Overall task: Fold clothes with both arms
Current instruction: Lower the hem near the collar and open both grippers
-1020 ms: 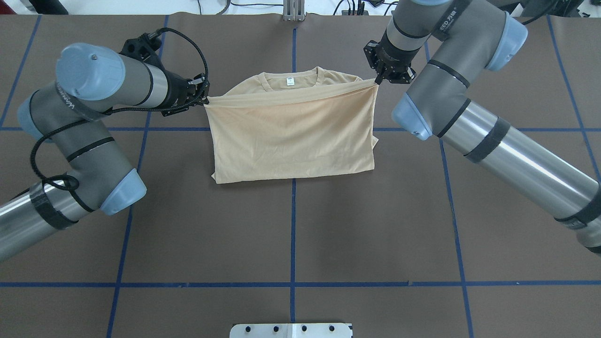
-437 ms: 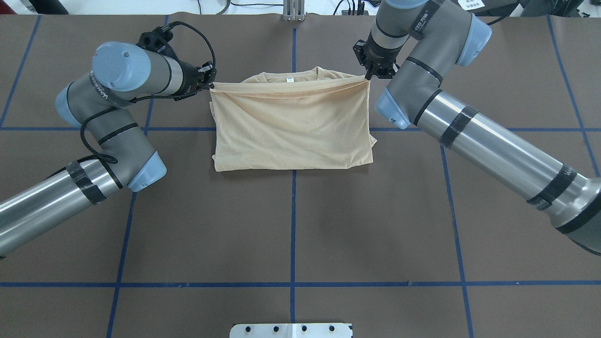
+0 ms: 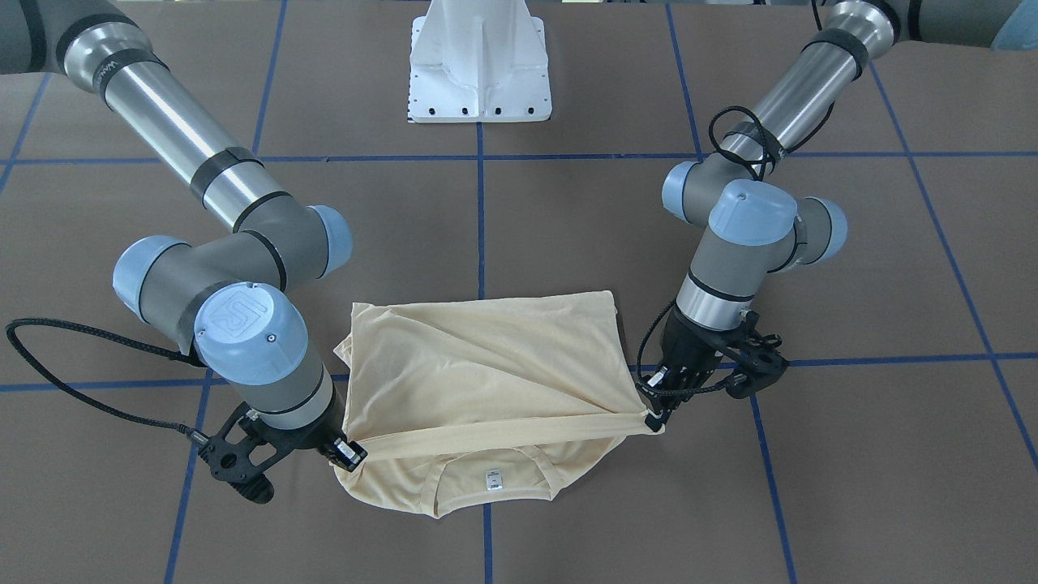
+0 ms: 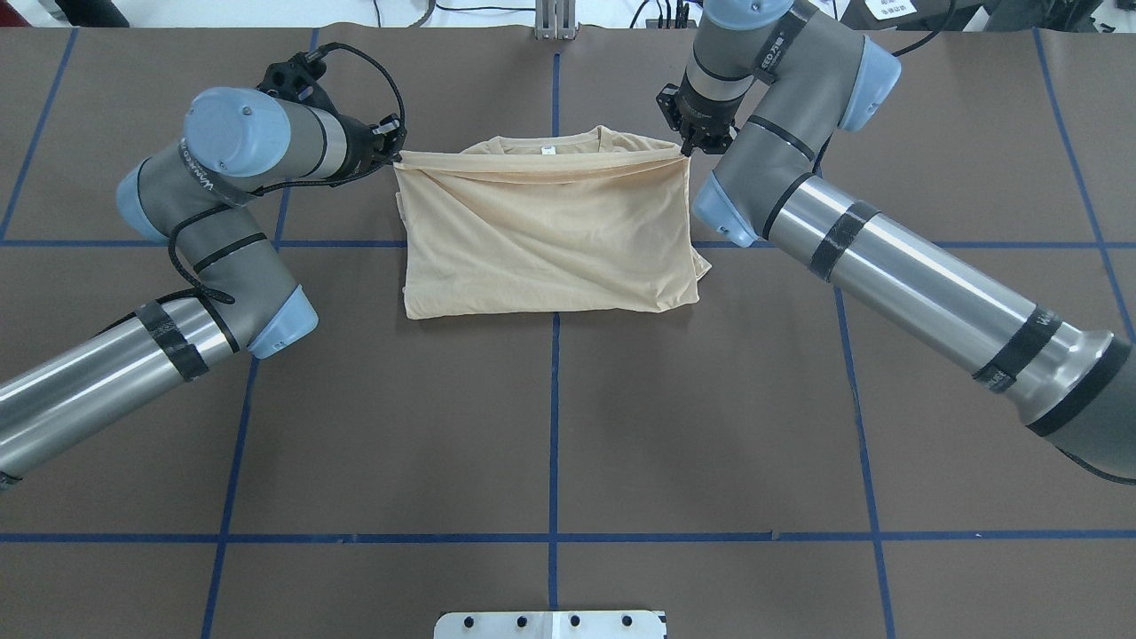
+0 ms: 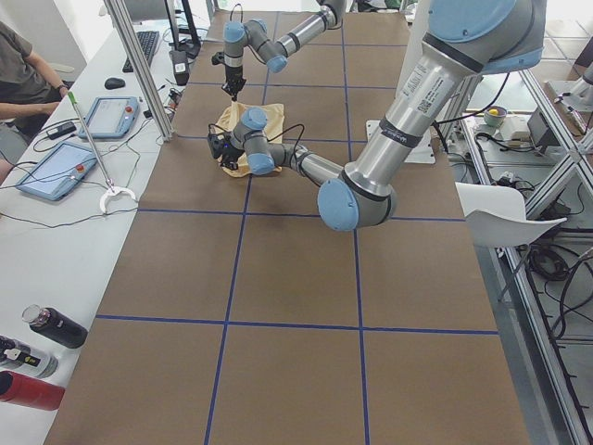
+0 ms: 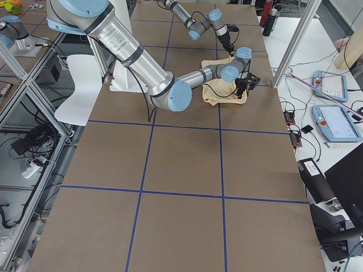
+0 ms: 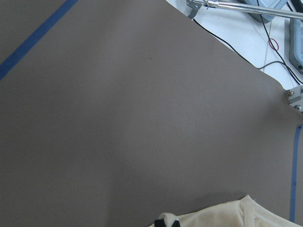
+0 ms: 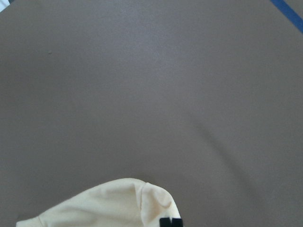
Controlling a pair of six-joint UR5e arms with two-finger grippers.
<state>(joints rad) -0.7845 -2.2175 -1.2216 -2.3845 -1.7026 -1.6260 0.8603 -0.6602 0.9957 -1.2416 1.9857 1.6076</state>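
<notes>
Front-facing view: the left tool (image 3: pixel 654 417) is pinched shut on one corner of the shirt (image 3: pixel 478 365). The right tool (image 3: pixel 347 454) is pinched shut on the opposite corner. The gripped edge runs taut from tool to tool, just short of the neck label (image 3: pixel 491 478). The rest of the garment lies folded on the surface (image 3: pixel 568 235).

Overhead view: the taut edge spans straight between the two tools. The label shows just beyond the edge, and the folded body lies on the robot's side of both tools.

Side views: both tools sit at the garment's far corners, too small to judge further.

Wrist views: cream fabric meets each tool's black fingertips at the lower frame edge.
</notes>
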